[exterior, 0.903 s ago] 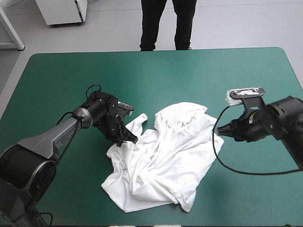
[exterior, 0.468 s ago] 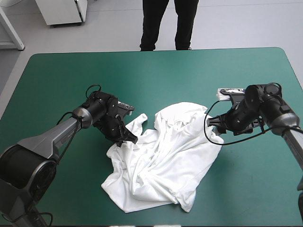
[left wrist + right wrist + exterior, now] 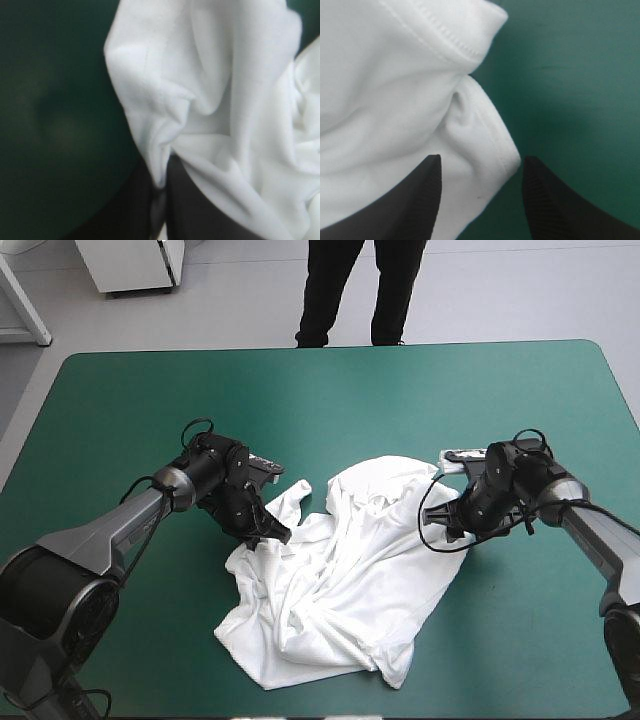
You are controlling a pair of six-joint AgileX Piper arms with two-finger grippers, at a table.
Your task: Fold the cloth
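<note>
Centrally, crumpled white T-shirt [image 3: 340,580] on teal-green desk [image 3: 150,400], left jaws pinched tight on its 10 o'clock edge, right jaws wide apart, straddling its 2 o'clock hem corner

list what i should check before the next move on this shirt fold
1. Left gripper shut on the T-shirt: ok, cloth is pinched between its fingers.
2. Right gripper open for a grasp: ok, its fingers stand apart.
3. Hemmed edge lined up with the right gripper: ok, it lies between and just ahead of the fingers.
4. Right side gripped: not ok, not yet closed on the cloth.
5. T-shirt spread flat for folding: not ok, it lies crumpled.
6. Number of layers the right gripper would pinch: cannot tell.
</note>
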